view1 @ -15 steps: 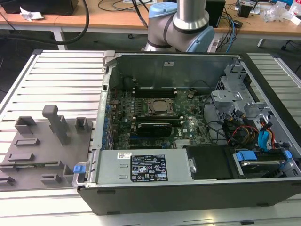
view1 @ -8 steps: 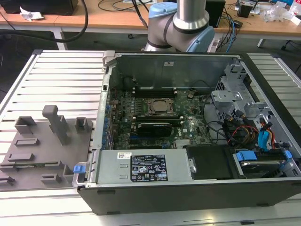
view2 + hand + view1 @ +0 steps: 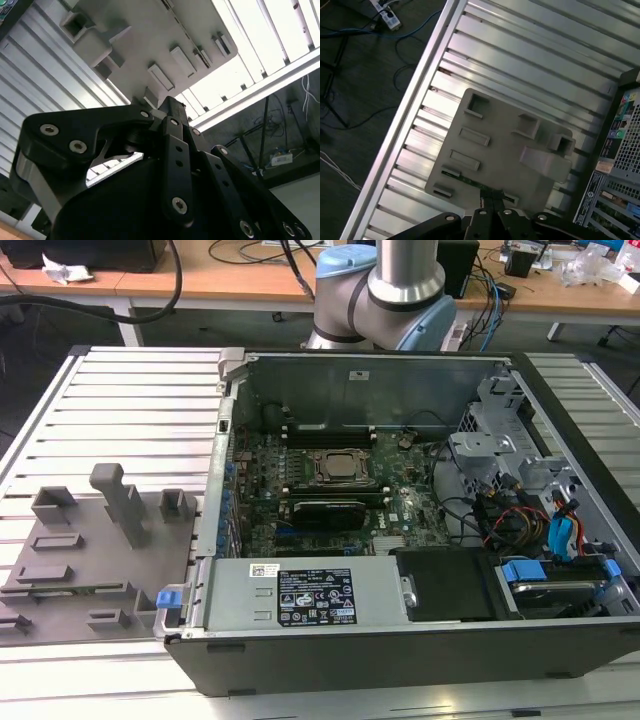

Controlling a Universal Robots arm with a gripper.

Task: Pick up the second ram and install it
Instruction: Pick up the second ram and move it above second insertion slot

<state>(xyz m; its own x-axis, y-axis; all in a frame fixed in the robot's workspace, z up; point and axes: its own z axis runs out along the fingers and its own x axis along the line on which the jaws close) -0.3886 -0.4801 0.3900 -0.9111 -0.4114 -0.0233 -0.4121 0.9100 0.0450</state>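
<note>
1. My pincer hangs high over the grey tray. In the first wrist view its tip lies over the tray's edge.
2. In both wrist views the pincer's two black fingers are drawn together at the tip, and I see nothing held between them.
3. The stick of memory is a thin green strip lying in a long slot along one edge of the tray. In the first wrist view it runs just beside the pincer's tip. The pincer is well above it and not touching it.
4. The tray rests on the ribbed metal table, among its raised grey blocks and empty pockets.
5. In the exterior view the tray sits at the exterior view's left of the open computer case, just beside its wall.
6. Inside the case I see the green main board with the processor socket near its middle and long dark slots on either side of it.
7. The arm's base stands behind the case.
</note>
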